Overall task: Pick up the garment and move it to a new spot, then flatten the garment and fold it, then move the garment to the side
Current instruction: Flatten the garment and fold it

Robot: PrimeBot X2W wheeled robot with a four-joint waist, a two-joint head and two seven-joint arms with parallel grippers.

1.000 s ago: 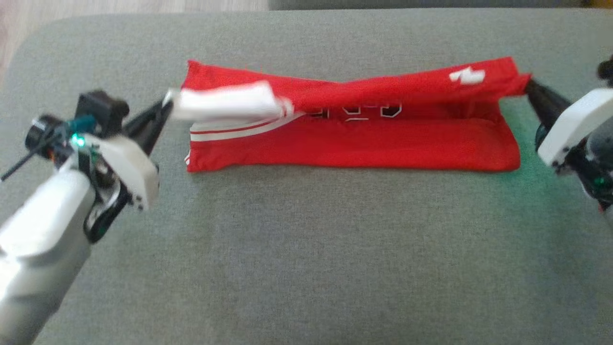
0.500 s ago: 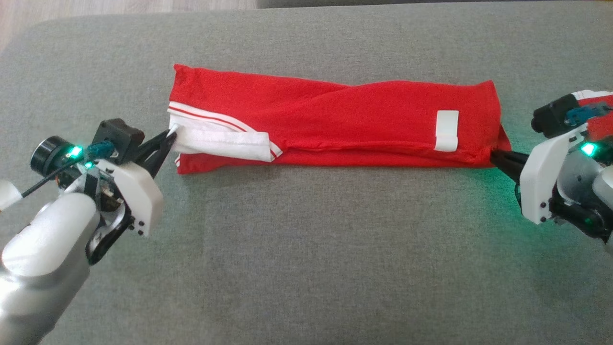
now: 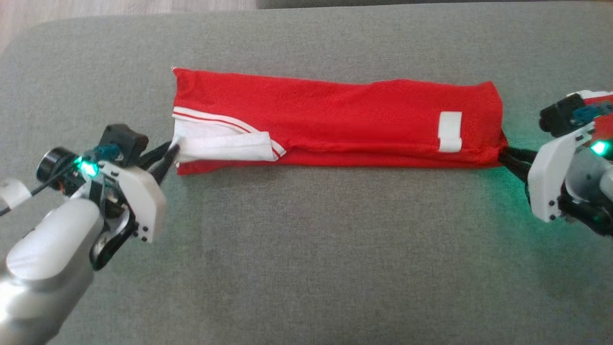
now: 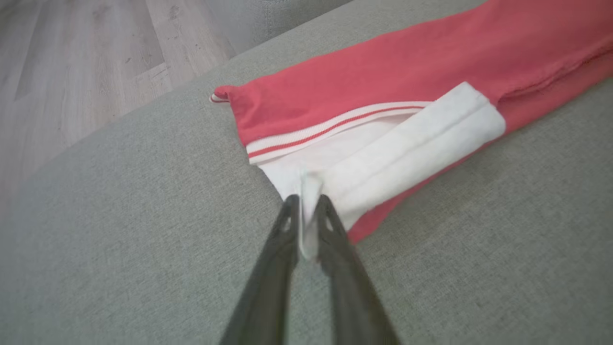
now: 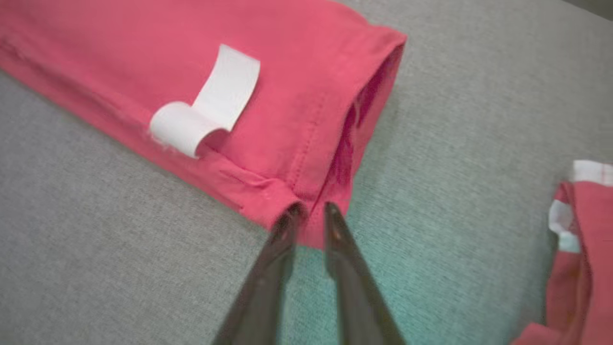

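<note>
You are looking down at a wide grey upholstered surface (image 3: 306, 268) with a coarse woven texture and a rounded far-left corner. On its far half lies the garment (image 3: 335, 115). It is a red jersey of fine mesh-like knit, folded into a long, flat band that runs left to right.

Your left arm (image 3: 43, 258), pale and rounded, reaches in from the lower left and angles up toward the band's left end. Your right wrist housing (image 3: 550, 182), white with a green light, comes in from the right edge, level with the band's near right corner.

The left tool (image 3: 170, 152) is clamped on the garment. Your left wrist view shows a thin white fold of cloth pinched between the closed fingers (image 4: 287, 225). That same view also shows pale wood floor (image 4: 72, 72) beyond the surface's edge.

The right tool (image 3: 505, 155) grips the red hem corner, with its tips nearly together and cloth between them. Your right wrist view shows the stitched hem and the open end of the band. It also shows a second piece of red cloth (image 5: 584, 249) with white trim, lying apart at the right.

A white sleeve panel (image 3: 225, 146) edged with red-and-white stripes lies folded over the left end. A small white tag (image 3: 450, 132) curls over the near fold by the right end.
</note>
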